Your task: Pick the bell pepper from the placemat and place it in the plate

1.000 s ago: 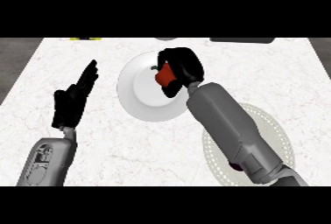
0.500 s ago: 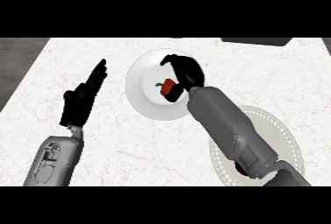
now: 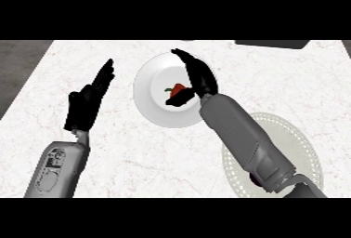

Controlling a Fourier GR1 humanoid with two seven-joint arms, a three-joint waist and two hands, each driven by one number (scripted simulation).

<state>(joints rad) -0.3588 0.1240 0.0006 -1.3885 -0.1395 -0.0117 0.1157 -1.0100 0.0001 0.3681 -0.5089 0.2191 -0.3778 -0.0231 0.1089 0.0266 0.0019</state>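
Observation:
A red bell pepper [image 3: 178, 88] with a green stem lies on the white plate [image 3: 154, 102] at the counter's middle. My right hand [image 3: 197, 74] is over the plate's right side with its fingers stretched out straight and its thumb reaching down beside the pepper; it holds nothing. The round grey placemat [image 3: 291, 139] lies at the lower right, partly hidden under my right forearm. At the left, my left hand [image 3: 87, 100] rests open, fingers up.
A dark object [image 3: 270, 43] sits at the counter's far right edge. The counter's left edge runs diagonally at the far left, with dark floor beyond it.
My right hand has opened and let go of the pepper, which now lies on the plate. The fingers straightened out and lifted away. The left hand stayed in place.

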